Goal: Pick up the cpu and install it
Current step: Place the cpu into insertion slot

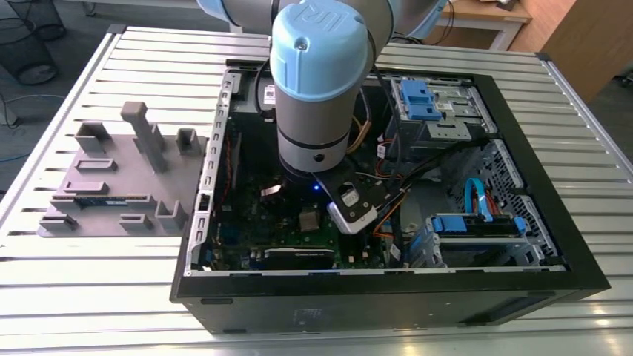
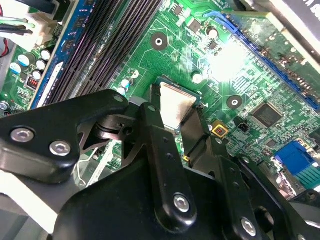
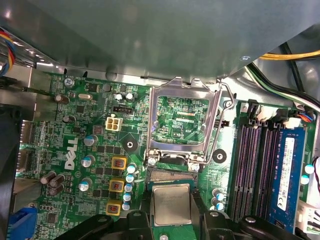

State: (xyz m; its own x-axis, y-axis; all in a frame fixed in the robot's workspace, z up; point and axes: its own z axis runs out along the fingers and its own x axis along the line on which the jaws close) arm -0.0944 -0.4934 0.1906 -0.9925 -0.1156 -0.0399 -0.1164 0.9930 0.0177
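Gripper (image 2: 175, 117) closed on the cpu (image 2: 174, 102): two black fingers (image 2: 160, 150) clamp the chip's opposite edges over the green motherboard (image 2: 165, 55). From the exterior view's left: grey tray (image 1: 109, 178) on the slatted table (image 1: 118, 67); the open computer case (image 1: 396, 297); the arm (image 1: 316, 96) pointing down into it. In the first wrist view the cpu sits just beside the flipped-open socket frame (image 3: 182, 85); it is not seated

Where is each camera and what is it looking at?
Exterior view: off the arm, looking down into the open computer case; the arm shows.
First wrist view: on the wrist, facing the open socket frame; the claw shows.
Second wrist view: on the wrist, looking past the claw at the motherboard.
Both wrist views share the cpu in the claw.
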